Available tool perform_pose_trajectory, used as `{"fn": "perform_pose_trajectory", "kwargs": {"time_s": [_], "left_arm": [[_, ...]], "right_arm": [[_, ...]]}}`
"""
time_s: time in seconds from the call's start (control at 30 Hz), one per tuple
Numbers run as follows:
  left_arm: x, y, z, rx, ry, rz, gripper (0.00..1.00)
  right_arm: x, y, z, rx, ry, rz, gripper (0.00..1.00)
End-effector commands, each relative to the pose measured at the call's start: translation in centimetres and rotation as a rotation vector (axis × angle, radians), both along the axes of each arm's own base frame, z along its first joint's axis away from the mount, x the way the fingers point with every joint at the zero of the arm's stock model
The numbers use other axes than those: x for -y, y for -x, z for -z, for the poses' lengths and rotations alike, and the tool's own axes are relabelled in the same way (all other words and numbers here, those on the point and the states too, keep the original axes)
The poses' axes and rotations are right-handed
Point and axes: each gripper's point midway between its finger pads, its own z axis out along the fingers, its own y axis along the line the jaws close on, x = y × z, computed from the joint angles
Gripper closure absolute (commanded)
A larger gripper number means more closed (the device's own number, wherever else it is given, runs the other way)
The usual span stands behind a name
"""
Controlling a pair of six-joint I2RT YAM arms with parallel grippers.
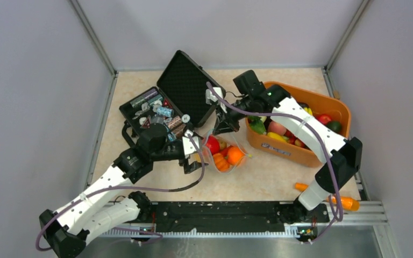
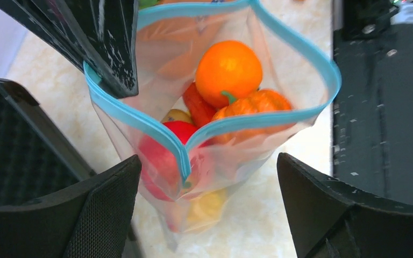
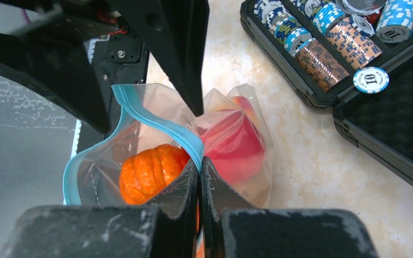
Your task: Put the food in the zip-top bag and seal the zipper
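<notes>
Left wrist view puts our left gripper spread wide and holding nothing, one finger in each lower corner of the frame. The zip-top bag stands between and just beyond them. Its mouth gapes toward us, and the teal zipper runs left to right across the frame, with the near rim dipping in a V at centre. The right gripper is clamped on that rim at its left end.

Inside the bag we see an orange, a pumpkin, a red fruit and a yellow piece low down.

From the top view, the basket sits right of the bag with more food in it, nearer the right arm. The black case at upper left holds poker chips. A carrot lies on the counter at lower right.

We judge loading unfinished. Sealing will mean pressing the two rims together along that left-to-right line.
</notes>
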Motion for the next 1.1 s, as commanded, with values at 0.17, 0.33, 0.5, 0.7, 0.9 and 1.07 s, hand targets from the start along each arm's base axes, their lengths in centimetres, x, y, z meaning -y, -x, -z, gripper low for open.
{"fn": "perform_pose_trajectory", "kwargs": {"time_s": [0.17, 0.33, 0.5, 0.7, 0.9, 1.07], "left_arm": [[-0.2, -4.6, -1.6, 0.375, 0.079, -0.127, 0.17], [0.5, -4.7, -3.1, 0.400, 0.164, -0.126, 0.36], [0.9, -3.6, -2.7, 0.373, 0.166, -0.069, 0.55], [0.8, -3.2, -1.5, 0.332, 0.128, -0.049, 0.77], [0.2, -3.3, -1.3, 0.331, 0.118, -0.077, 1.00], [-0.1, -3.8, -0.3, 0.277, 0.092, -0.126, 1.00]], "right_arm": [[-0.6, 0.0, -1.9, 0.018, -0.029, -0.078, 1.00], [-0.8, -0.3, -1.7, 0.018, -0.021, -0.073, 1.00], [-0.9, -0.6, -1.3, 0.015, -0.014, -0.072, 1.00], [-1.1, -1.0, -1.2, 0.014, -0.007, -0.055, 1.00], [-1.2, -2.8, -1.6, 0.046, 0.007, 0.045, 0.81], [-0.4, -4.1, -3.2, 0.043, -0.019, 0.158, 0.52]]}}
